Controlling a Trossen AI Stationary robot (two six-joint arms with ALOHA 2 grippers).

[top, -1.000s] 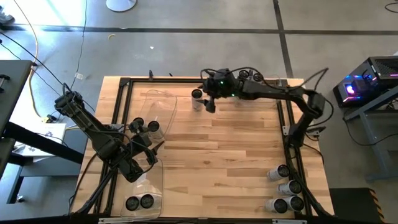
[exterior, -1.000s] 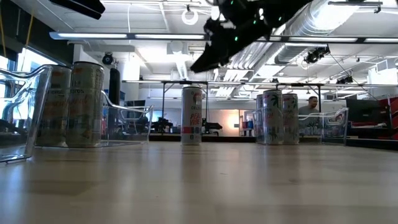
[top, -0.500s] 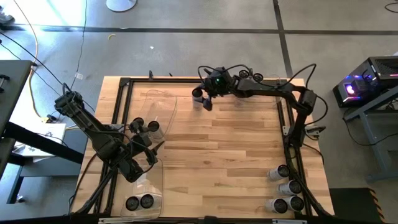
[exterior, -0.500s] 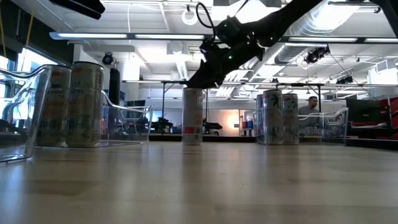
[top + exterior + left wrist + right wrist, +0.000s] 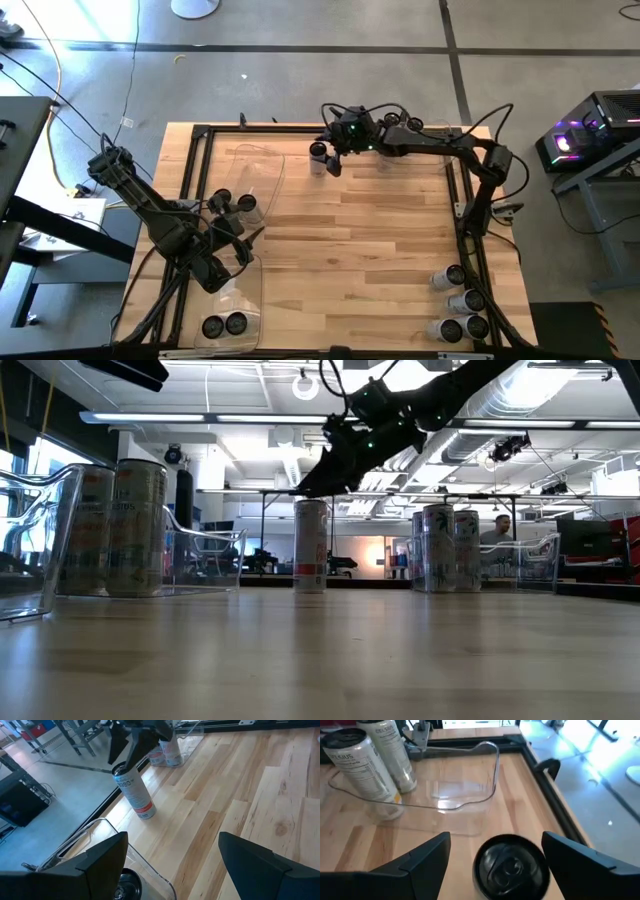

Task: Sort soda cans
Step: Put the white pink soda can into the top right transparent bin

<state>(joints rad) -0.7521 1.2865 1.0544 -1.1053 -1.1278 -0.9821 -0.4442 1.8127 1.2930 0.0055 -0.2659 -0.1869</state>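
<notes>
- We see the right gripper reaching across the far edge of the bench, poised just above a lone can that stands upright near the far rail.
- Its jaws stand open, one finger on each side of the can's dark top in the right wrist view; we see no contact with the can there.
- In the low view that can stands alone on the wood, with the right gripper directly over its top.
- The left gripper hangs at the bench's left side, beside a clear bin; its jaws are open and hold nothing, as the left wrist view shows with its two dark fingers spread wide.
- Two dark-topped cans stand in that bin, close to the left gripper.
- Two more cans stand side by side at the near left corner, in clear plastic.
- Four cans lie clustered at the near right corner, by the right rail.
- In the right wrist view, two pale cans stand upright inside the clear bin by the left gripper, beyond the lone can.
- In the low view, a person shows far off in the room behind the bench.
</notes>
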